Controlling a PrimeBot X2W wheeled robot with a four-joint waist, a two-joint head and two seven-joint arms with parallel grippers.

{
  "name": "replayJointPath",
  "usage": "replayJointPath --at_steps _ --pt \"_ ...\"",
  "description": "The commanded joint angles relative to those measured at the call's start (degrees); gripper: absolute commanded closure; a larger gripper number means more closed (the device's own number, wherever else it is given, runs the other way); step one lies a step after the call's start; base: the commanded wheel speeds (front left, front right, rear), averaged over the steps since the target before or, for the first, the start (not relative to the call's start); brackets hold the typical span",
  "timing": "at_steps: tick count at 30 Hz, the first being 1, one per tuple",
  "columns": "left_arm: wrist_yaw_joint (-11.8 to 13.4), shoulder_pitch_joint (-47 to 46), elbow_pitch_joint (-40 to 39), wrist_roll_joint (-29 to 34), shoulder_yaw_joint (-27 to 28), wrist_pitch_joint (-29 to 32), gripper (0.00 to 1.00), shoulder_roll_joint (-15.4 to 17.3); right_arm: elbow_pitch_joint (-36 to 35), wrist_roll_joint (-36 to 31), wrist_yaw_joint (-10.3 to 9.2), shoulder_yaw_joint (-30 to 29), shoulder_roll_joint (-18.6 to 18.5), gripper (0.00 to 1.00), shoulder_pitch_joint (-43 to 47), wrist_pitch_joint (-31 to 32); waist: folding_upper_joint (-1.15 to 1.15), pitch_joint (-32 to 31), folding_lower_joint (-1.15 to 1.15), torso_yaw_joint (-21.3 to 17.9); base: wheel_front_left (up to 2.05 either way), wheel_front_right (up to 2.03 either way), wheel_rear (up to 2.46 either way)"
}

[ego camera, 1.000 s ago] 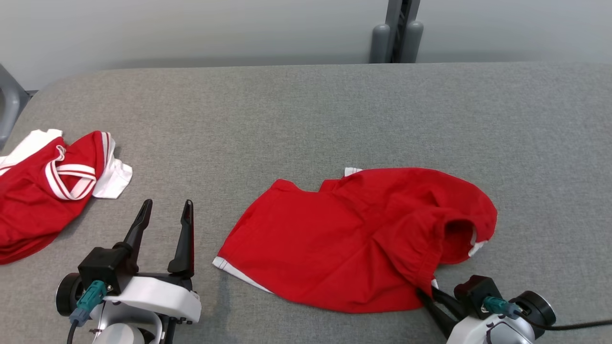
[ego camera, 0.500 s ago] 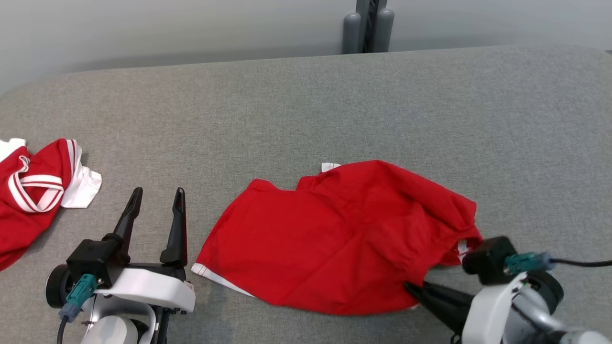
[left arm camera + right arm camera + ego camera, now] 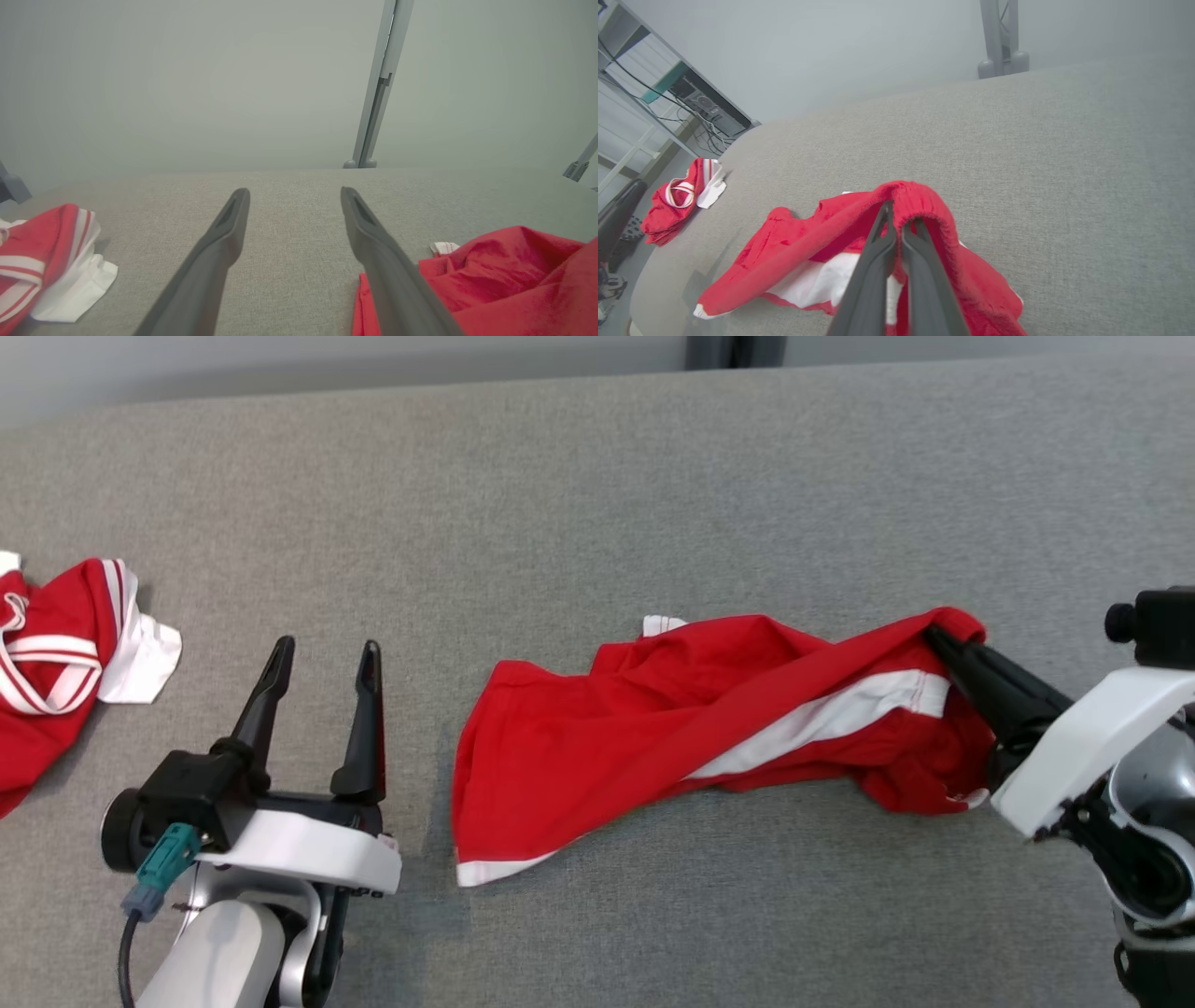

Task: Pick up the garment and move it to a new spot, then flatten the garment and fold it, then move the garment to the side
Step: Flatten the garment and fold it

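The garment is red cloth with a white side stripe, lying stretched across the grey table. My right gripper is shut on its gathered right edge and holds that edge lifted above the surface; in the right wrist view the garment drapes away from the closed right gripper. The garment's left end still rests on the table. My left gripper stands open to the left of the garment, apart from it, nothing between its fingers. In the left wrist view the left gripper points over bare table, the garment at lower right.
A second red and white garment lies crumpled at the table's left edge, also seen as a heap in the right wrist view. A grey post rises behind the table. Shelving with cables stands off the left side.
My right gripper closed on the garment's edge and has lifted and pulled it to the right, stretching the cloth and exposing the white stripe. The head camera tilted down. The left gripper stayed open.
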Motion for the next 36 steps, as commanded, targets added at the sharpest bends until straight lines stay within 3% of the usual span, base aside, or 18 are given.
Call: replayJointPath --at_steps 1,6,11,12,13,14,24,31,36 --pt "-0.53 -1.7 0.33 0.5 -0.38 -0.37 0.0 -0.14 3.22 -0.41 -0.02 -0.79 -0.09 1.0 -1.92 -1.11 0.0 1.87 0.0 1.33 0.0 0.0 0.0" --pt "-1.47 -4.08 1.63 0.67 -1.58 -0.99 0.0 -1.31 14.07 -0.88 -0.01 -0.73 -0.29 1.0 -6.3 -4.71 0.0 3.91 0.0 2.9 0.0 0.0 0.0" --pt "-1.76 -5.0 2.76 0.56 -1.79 -1.77 0.0 -1.87 19.54 -0.72 -0.02 1.36 -1.5 1.0 -7.87 -9.27 0.0 4.65 0.0 3.21 0.0 0.0 0.0" --pt "-1.73 -5.01 2.99 0.53 -1.74 -1.82 0.0 -1.89 19.96 -0.41 -0.02 1.86 -1.74 0.94 -7.86 -10.33 0.0 4.62 0.0 3.08 0.0 0.0 0.0" --pt "-1.7 -4.98 3.21 0.48 -1.71 -1.96 0.0 -1.9 20.16 -0.18 -0.02 2.39 -2.04 0.57 -7.77 -11.51 0.0 4.54 0.0 2.89 0.0 0.0 0.0" --pt "-1.65 -4.9 3.4 0.45 -1.68 -1.97 0.0 -1.89 20.37 0.04 -0.02 2.91 -2.24 0.0 -7.41 -12.63 0.0 4.37 0.0 2.67 0.0 0.0 0.0" --pt "-0.79 -2.81 4.14 0.0 -1.26 -1.66 0.0 -0.67 15.66 0.43 -0.02 4.15 -4.36 0.0 1.12 -21.79 0.0 0.28 0.0 -0.74 0.0 0.0 0.0" --pt "0.28 -1.22 3.35 -0.36 -0.55 -1.36 0.0 0.23 11.21 -11.93 -0.02 -1.98 -2.95 0.0 2.96 -31.7 0.0 -2.46 0.0 -2.53 0.0 0.0 0.0" --pt "0.51 -0.08 2.94 -0.14 -0.87 -0.79 0.0 0.88 10.2 -20.31 -0.02 -3.65 -1.27 0.0 3.77 -35.49 0.0 -4.79 0.0 -2.67 0.0 0.0 0.0"
